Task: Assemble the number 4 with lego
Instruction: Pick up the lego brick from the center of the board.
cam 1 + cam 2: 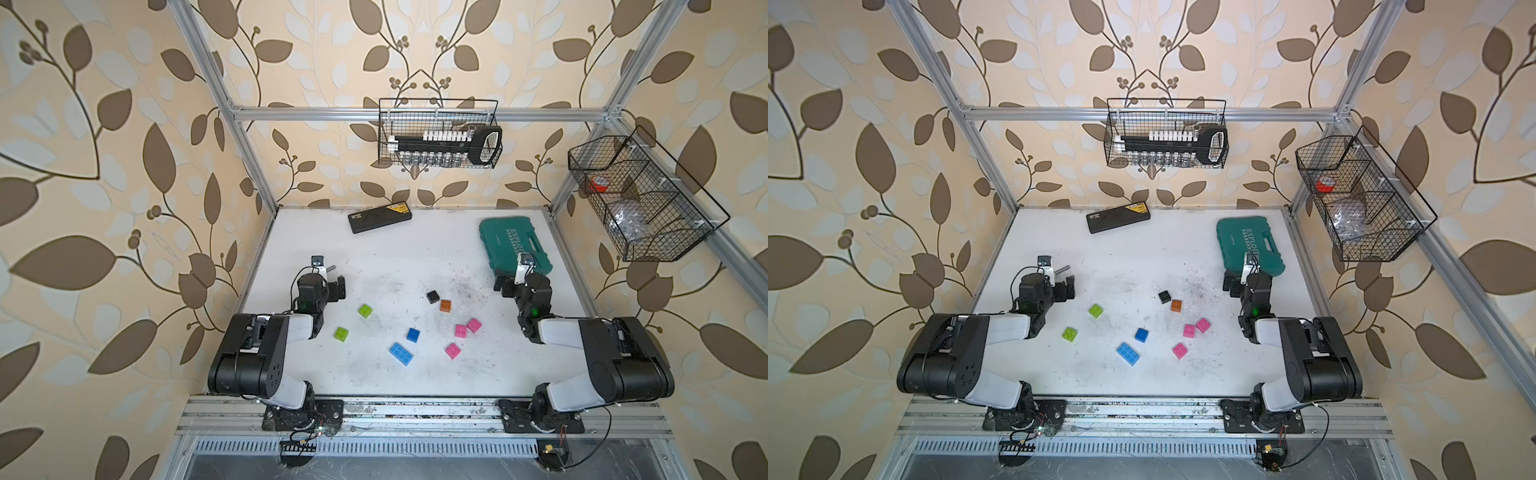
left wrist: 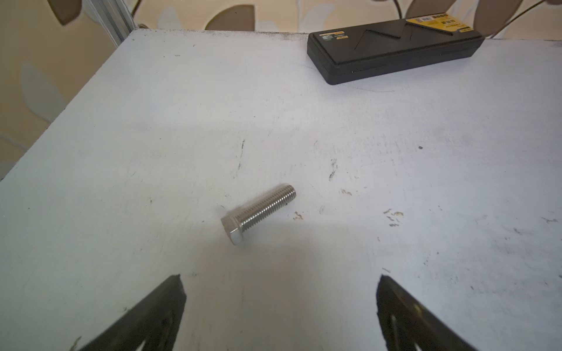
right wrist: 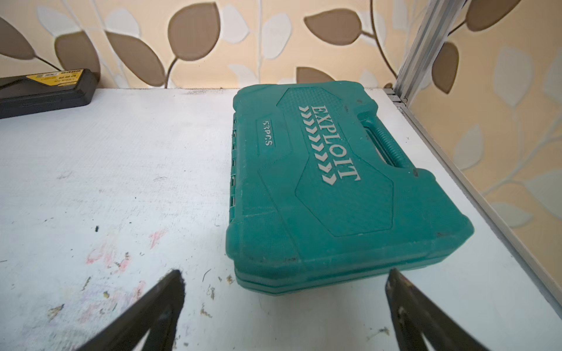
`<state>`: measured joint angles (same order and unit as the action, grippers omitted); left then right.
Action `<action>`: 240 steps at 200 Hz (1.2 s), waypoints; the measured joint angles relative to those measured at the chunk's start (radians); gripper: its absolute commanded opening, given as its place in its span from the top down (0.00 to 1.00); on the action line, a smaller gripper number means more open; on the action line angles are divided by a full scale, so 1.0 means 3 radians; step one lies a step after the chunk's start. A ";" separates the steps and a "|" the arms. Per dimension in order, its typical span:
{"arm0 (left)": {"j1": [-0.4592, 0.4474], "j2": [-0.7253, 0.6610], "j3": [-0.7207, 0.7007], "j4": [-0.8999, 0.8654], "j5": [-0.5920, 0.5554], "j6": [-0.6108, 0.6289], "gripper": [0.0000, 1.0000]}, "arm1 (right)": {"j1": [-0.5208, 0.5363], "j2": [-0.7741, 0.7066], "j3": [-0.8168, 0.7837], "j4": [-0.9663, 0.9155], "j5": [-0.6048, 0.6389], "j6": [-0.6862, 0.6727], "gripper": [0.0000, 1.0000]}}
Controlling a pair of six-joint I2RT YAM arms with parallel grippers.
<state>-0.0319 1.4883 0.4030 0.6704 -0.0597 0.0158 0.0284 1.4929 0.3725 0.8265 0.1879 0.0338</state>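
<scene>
Nearest on the white table (image 1: pixel 374 257) lay the long light blue brick (image 1: pixel 401 354), with a pink brick (image 1: pixel 452 350) to its right. Slightly farther sat a lime green brick (image 1: pixel 341 333) at the left, the dark blue brick (image 1: pixel 413 334) in the middle, and a second pink brick (image 1: pixel 460 330) close beside a third pink brick (image 1: pixel 473 325) at the right. Beyond were the other lime green brick (image 1: pixel 365 310), the orange brick (image 1: pixel 446 306) and the black brick (image 1: pixel 433 296). None were joined. The left gripper (image 2: pixel 280 276) stood spread and empty, with a bolt (image 2: pixel 258 212) just ahead. The right gripper (image 3: pixel 286 271), likewise spread and empty, faced the teal case (image 3: pixel 334 182). A black box (image 1: pixel 380 218) lay farthest.
</scene>
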 measured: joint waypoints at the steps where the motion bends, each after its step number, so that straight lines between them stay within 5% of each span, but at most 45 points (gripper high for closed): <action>1: 0.0000 0.0000 0.0000 0.0000 -0.0001 0.0000 0.01 | 0.0000 0.0000 0.0000 0.0000 0.0000 0.0000 0.02; 129: 0.0000 0.0018 0.0000 0.0000 0.0000 0.0000 0.01 | 0.0036 -0.0017 0.0010 -0.0065 0.0080 -0.0003 0.02; 194: -0.0148 -0.0230 0.1035 -0.1595 -0.0114 -0.0233 0.01 | 0.0506 -0.0299 0.1522 -0.2544 0.0495 0.0390 0.02; 240: -0.0577 -0.0361 0.1512 -0.2618 -0.0023 -0.0516 0.01 | 0.0689 -0.0300 0.2054 -0.4056 -0.0057 0.0927 0.02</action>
<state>-0.2050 1.3800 0.8566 -0.1150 -0.0666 -0.1390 0.2352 1.4029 0.9886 -0.3904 0.1707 0.3119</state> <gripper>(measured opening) 0.989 0.983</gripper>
